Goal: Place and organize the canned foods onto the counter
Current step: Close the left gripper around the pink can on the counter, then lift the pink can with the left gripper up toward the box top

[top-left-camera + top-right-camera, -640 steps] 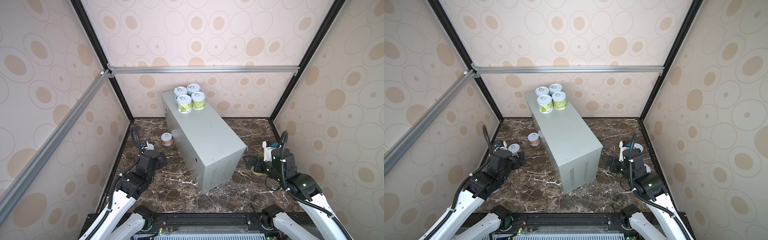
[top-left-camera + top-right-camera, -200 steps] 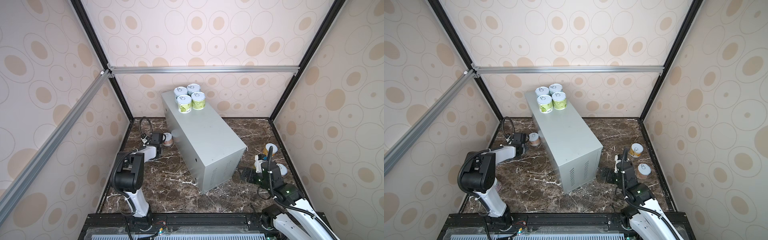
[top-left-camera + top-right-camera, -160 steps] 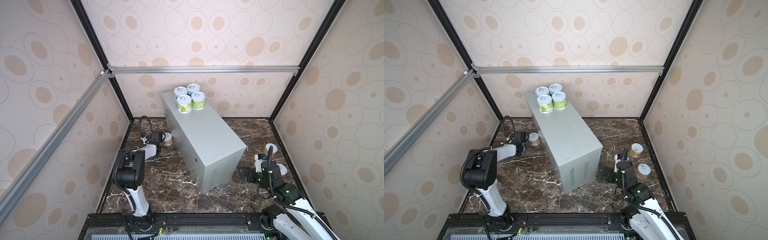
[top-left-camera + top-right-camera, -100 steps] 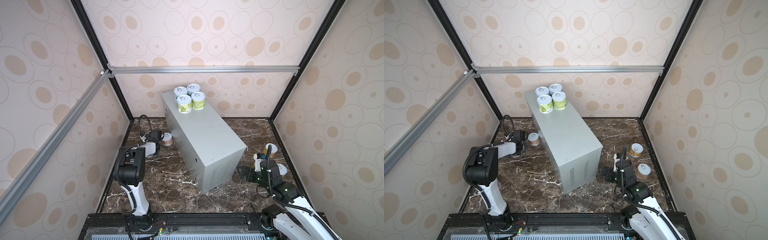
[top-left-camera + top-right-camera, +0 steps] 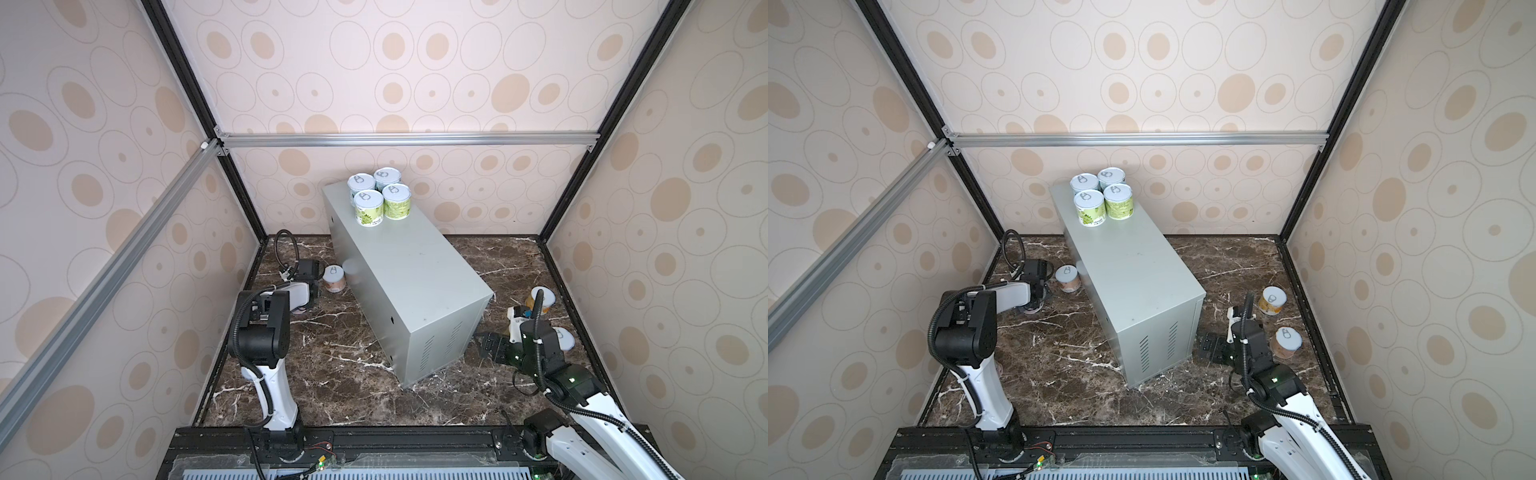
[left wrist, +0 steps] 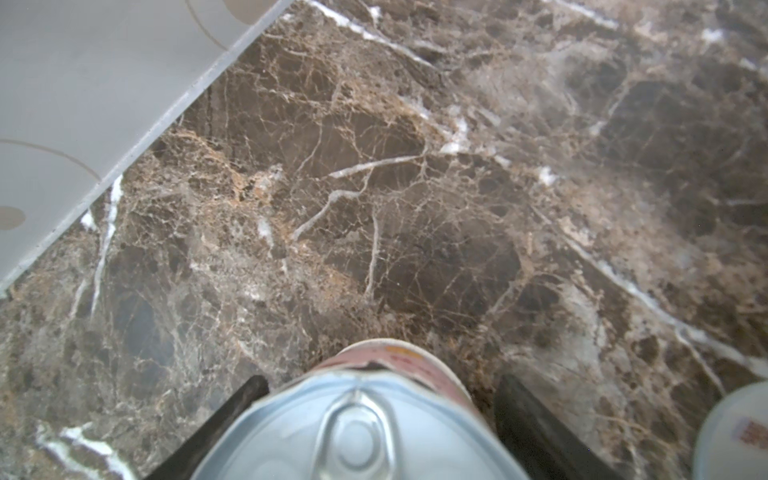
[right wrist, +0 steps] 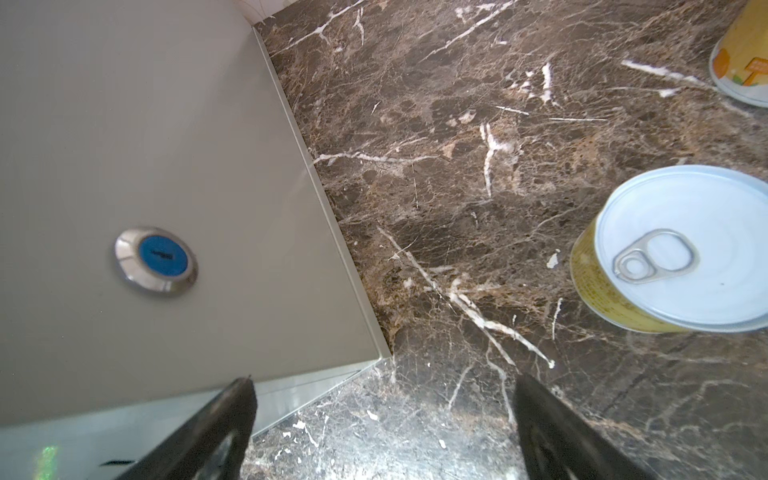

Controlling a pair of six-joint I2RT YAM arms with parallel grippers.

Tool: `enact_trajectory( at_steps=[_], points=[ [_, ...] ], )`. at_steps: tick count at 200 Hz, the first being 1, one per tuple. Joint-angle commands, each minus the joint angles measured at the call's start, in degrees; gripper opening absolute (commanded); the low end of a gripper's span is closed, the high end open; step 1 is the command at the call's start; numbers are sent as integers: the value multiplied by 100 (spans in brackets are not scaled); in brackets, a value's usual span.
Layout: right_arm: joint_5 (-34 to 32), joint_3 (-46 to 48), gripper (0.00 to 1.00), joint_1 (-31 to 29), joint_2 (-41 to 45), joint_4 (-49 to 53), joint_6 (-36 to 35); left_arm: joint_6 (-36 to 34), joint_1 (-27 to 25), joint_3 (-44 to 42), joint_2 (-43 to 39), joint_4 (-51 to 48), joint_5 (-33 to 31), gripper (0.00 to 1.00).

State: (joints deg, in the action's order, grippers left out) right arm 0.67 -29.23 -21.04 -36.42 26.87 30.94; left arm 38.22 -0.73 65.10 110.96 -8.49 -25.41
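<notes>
Four cans stand upright in a tight square at the far end of the desk (image 5: 411, 266): two teal cans (image 5: 360, 183) at the back and two green cans (image 5: 368, 208) in front, touching or nearly so. Every lid in view is sealed with its pull tab flat, so the contents are hidden. On the marble (image 5: 332, 357) just left of the desk stands a pink can (image 5: 334, 277). The left hand (image 6: 381, 380) is set around it, part open, with a strip of marble showing between each finger and the label, so it has no hold on the can. A pale can (image 6: 739, 432) shows at the edge of the left wrist view. The right hand (image 7: 384, 378) is wide open and empty, low over the marble by the desk's near right corner. Just beside it stand a yellow can (image 7: 685, 249) and, farther back, a yellow-orange can (image 5: 1272, 300).
</notes>
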Motion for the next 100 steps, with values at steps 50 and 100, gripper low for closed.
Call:
enact_trajectory(
  at_steps=[50, 100],
  points=[
    [74, 1, 99, -15, -141, -196, 69, -33, 40, -134, -339, 18, 177, 71],
    [117, -92, 99, -23, -76, -83, 35, -155, 38, -261, -959, -62, 182, 63]
  ],
)
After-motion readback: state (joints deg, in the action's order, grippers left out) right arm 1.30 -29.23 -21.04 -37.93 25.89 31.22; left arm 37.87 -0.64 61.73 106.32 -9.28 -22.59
